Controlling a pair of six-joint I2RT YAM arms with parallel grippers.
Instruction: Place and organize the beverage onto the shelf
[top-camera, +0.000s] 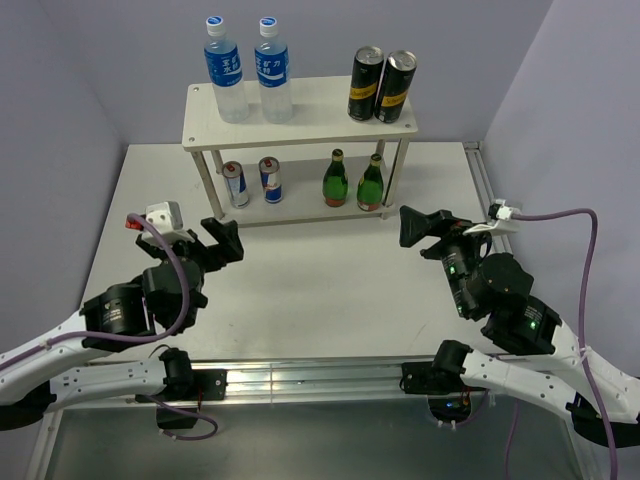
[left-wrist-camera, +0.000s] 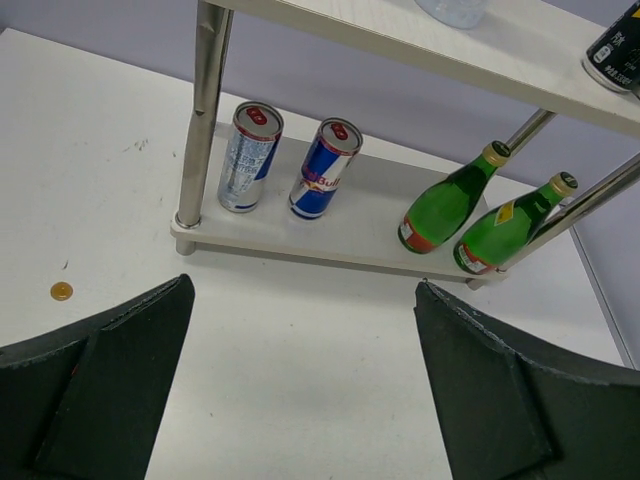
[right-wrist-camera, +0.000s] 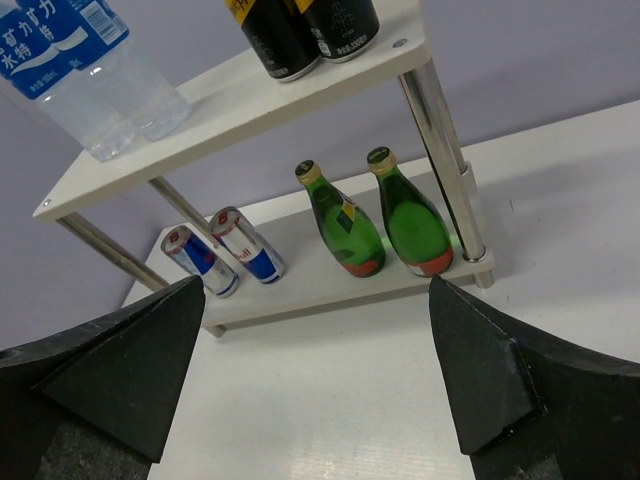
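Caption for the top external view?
Left gripper and right gripper open before a shelf holding water bottles and black cans on top, small cans and green bottles below.

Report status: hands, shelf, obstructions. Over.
Copy: left hand open, right hand open, both empty. Drinks on shelf: water bottles, black cans on top; energy-drink cans, green bottles below. Nothing seen blocking.

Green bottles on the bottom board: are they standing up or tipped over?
Standing up. Both green bottles rest on their bases on the lower board of the shelf, gold caps on top.
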